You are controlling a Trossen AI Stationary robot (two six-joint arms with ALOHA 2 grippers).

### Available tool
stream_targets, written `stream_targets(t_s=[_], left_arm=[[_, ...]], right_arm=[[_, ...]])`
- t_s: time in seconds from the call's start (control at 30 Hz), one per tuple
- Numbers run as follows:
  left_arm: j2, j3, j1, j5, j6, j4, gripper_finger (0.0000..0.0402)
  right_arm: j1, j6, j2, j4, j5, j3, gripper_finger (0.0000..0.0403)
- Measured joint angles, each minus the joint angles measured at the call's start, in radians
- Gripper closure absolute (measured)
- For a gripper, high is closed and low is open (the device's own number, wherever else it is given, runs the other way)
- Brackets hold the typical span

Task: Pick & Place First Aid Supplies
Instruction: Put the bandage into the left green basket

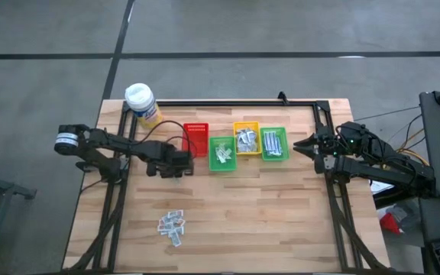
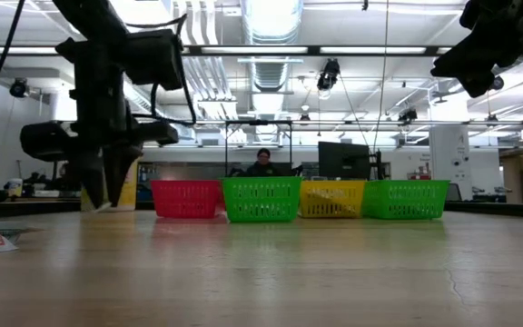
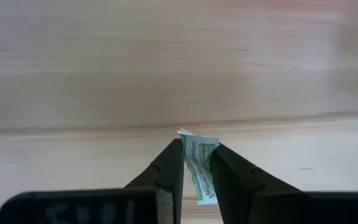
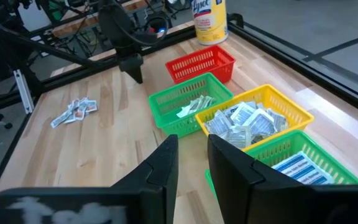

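The left gripper (image 3: 197, 171) pinches a small white sachet with green print (image 3: 199, 163) between its two dark fingers, the packet standing upright in the narrow gap. In the high view this gripper (image 1: 176, 165) hangs over the bare wood of the table (image 1: 266, 221), just in front of the red bin (image 1: 195, 138). Beside the red bin runs a row of three more: a green bin (image 1: 221, 153) with pale sachets, a yellow bin (image 1: 246, 137) with silvery crinkly wrappers, and a second green bin (image 1: 274, 143) with white strips striped in blue. A loose pile of packets (image 1: 173, 226) lies near the table's front edge. A yellow bottle with a white cap (image 1: 141, 102) stands at the back left corner. The right gripper (image 4: 191, 165) waits at the right edge, its fingers slightly parted around nothing.
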Motion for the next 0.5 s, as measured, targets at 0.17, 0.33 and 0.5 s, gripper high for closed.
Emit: stream_targets(t_s=[0.17, 0.33, 0.5], left_arm=[[0.0, 0.01, 0.0, 0.001, 0.017, 0.076, 0.0331], [-0.001, 0.032, 0.0, 0.0, 0.043, 0.157, 0.033], [-0.001, 0.065, 0.0, 0.0, 0.077, 0.264, 0.033]], right_arm=[[0.0, 0.0, 0.0, 0.0, 0.0, 0.0, 0.032], [0.0, 0.0, 0.0, 0.0, -0.001, 0.0, 0.0329], [0.0, 0.0, 0.0, 0.0, -0.001, 0.0, 0.0335]])
